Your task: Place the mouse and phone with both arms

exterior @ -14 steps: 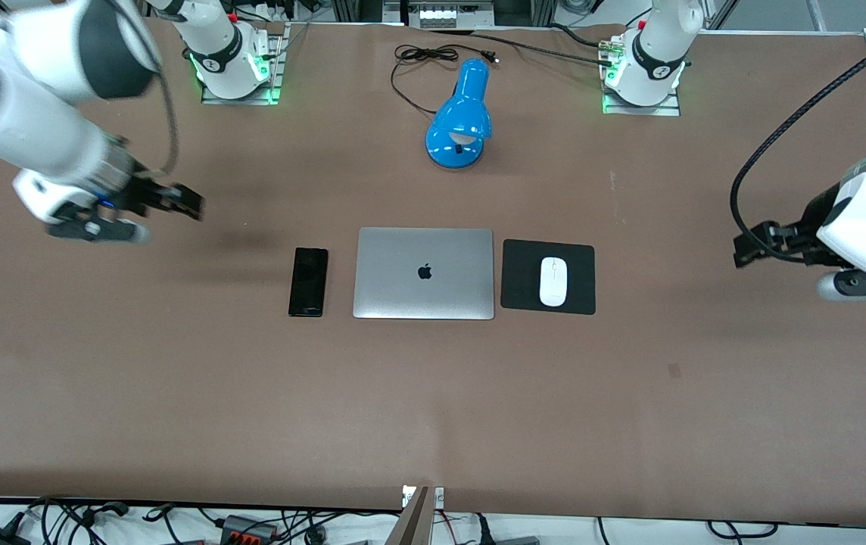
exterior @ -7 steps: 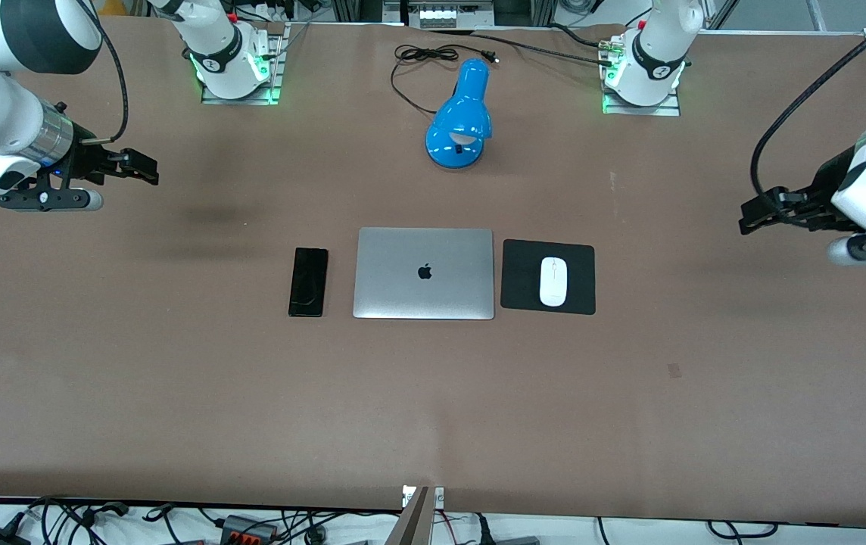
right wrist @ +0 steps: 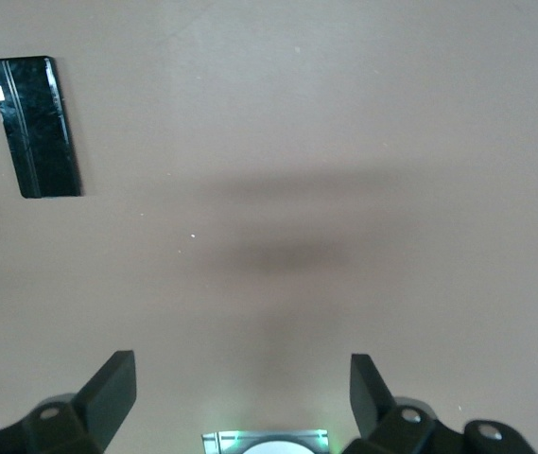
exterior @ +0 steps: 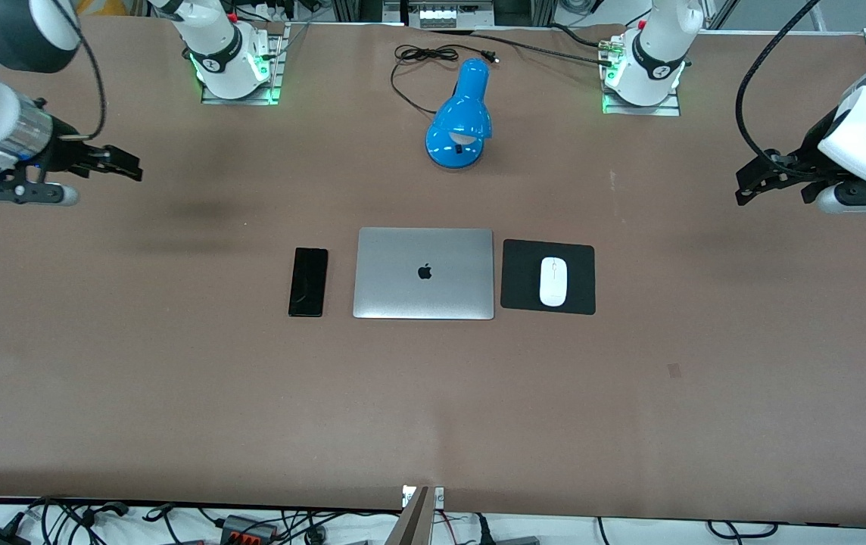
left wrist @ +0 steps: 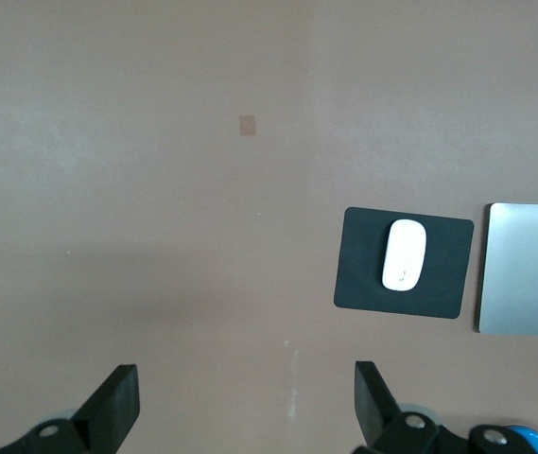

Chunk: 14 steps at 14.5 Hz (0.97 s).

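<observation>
The white mouse lies on a black mouse pad beside the closed silver laptop, toward the left arm's end. The black phone lies flat on the table beside the laptop, toward the right arm's end. My left gripper is open and empty, up over bare table at the left arm's end. My right gripper is open and empty, up over bare table at the right arm's end. The left wrist view shows the mouse on its pad. The right wrist view shows the phone.
A blue desk lamp lies on the table between the arm bases, its black cord coiled beside it. The brown table spreads wide around the laptop. Cables hang along the table's edge nearest the front camera.
Both arms have drawn back from the middle: the right gripper toward the right arm's end, the left gripper toward the robots' bases at the left arm's end. Phone, laptop and mouse have not moved.
</observation>
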Motion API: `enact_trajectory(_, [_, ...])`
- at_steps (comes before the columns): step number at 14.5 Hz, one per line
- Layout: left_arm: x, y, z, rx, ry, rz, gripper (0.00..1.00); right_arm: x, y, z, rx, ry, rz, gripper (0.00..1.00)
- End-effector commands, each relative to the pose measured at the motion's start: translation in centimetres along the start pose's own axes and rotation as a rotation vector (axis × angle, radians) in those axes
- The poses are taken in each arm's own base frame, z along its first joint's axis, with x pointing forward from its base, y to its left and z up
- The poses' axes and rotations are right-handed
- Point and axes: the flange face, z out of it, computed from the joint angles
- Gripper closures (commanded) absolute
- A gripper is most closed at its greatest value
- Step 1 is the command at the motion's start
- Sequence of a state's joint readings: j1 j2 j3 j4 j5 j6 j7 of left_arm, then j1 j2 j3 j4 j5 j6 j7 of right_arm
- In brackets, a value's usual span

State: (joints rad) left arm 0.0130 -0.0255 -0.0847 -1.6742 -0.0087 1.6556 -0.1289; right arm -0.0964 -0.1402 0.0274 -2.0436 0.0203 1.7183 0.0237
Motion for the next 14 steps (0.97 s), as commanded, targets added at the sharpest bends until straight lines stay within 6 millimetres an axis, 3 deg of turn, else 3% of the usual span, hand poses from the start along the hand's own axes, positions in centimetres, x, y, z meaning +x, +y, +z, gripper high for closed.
enact_trajectory(1, [-0.4, 0.1, -0.2, -0.011, -0.01, 0.026, 0.0, -0.4, 1.1, -4.7, 0.019, 0.053, 0.022, 0.0])
enact_trajectory(6, [0.0, 0.1, -0.1, -0.012, -0.011, 0.027, 0.0, 3.4, -1.5, -8.6, 0.011, 0.157, -0.032, 0.0])
enact_trajectory(9, [0.0, 0.1, -0.1, -0.012, -0.01, 0.027, 0.0, 5.5, -1.8, -10.0, 0.012, 0.181, -0.048, 0.0])
enact_trajectory(14, [0.0, 0.2, -0.1, -0.021, -0.012, 0.025, 0.0, 5.3, -1.5, -10.6, 0.004, 0.188, -0.04, 0.0])
